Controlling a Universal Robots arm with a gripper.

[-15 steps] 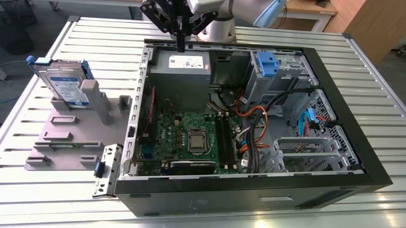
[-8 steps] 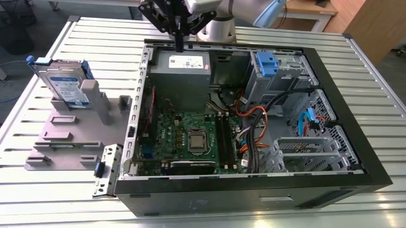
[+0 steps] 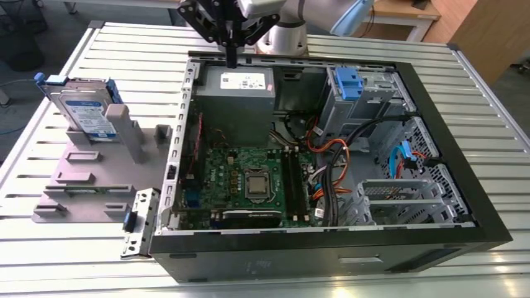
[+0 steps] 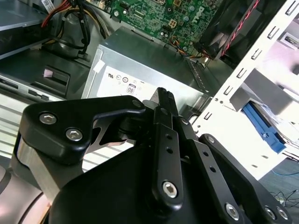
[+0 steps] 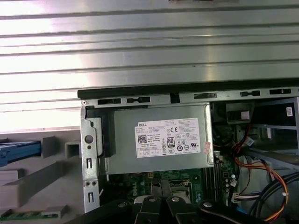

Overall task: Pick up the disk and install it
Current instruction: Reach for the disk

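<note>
The disk [image 3: 86, 113], silver with a white-and-blue label and a blue carrier frame, stands on edge in a grey fixture [image 3: 91, 180] at the exterior view's left, outside the computer case [image 3: 331, 239]. My gripper [image 3: 233, 60] hangs over the case's far wall, just above the grey power supply [image 3: 240, 84], well to the right of the disk. Its black fingers [image 4: 164, 100] are pressed together with nothing between them. In the first wrist view the disk's blue frame edge [image 5: 18, 152] shows beside the case, and the gripper [image 5: 161, 201] sits over the motherboard side of the power supply [image 5: 161, 140].
The open case holds a green motherboard [image 3: 248, 180], bundled cables [image 3: 331, 167], a blue-latched drive bay [image 3: 348, 84] and a metal cage [image 3: 401, 198]. A loose metal bracket [image 3: 139, 220] lies by the case's left wall. The ribbed metal table [image 3: 66, 261] surrounds everything.
</note>
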